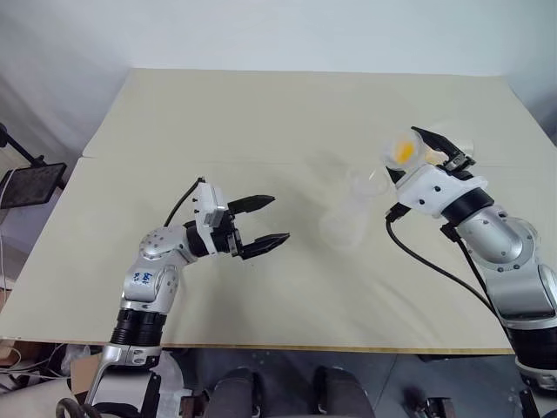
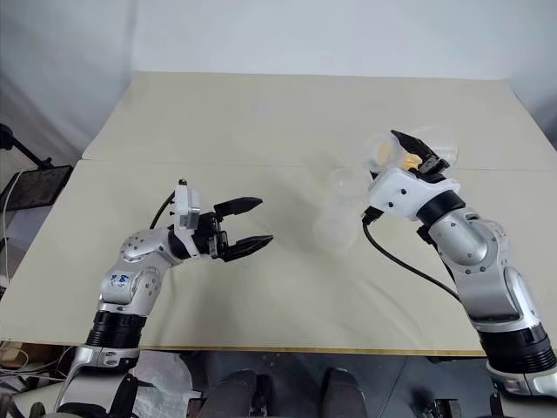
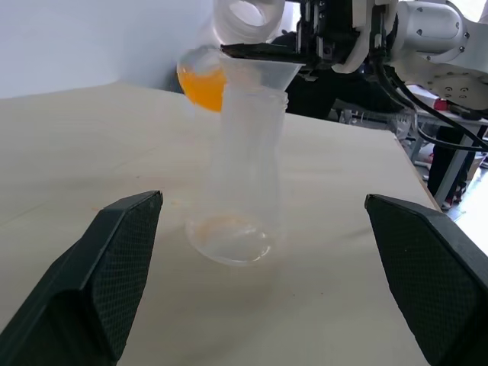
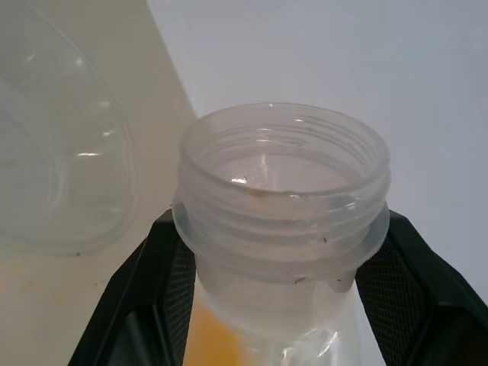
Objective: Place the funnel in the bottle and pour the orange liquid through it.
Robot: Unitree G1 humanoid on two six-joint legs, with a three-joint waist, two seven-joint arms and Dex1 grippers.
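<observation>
We take the bottle (image 1: pixel 350 212) as our landmark: a clear, faintly frosted flask standing upright on the cream table (image 1: pixel 261 113), near the middle of it.

Nearest to us, on the bottle's left and well apart from it, our left gripper (image 1: pixel 263 225) hangs some way above the tabletop with its two black fingers spread wide, grasping nothing, pointed toward the bottle. From its wrist camera we look between those fingers (image 3: pixel 99 282) straight at the bottle's round base, where a faint orange trace lies inside.

In the bottle's neck sits the funnel (image 3: pixel 263 72), its clear flared cone resting on the mouth (its spout we cannot make out through the frosted plastic).

Just beyond and to the right of the bottle, our right gripper (image 1: pixel 439 150) is clamped on a small clear container (image 3: pixel 221 46) with a threaded, wide open mouth, gripping it just below the threads. The container is held raised at funnel height and tipped onto its side, close beside the funnel's rim. The orange liquid (image 1: pixel 404 151) is pooled inside this container; none of it is seen running into the funnel.
</observation>
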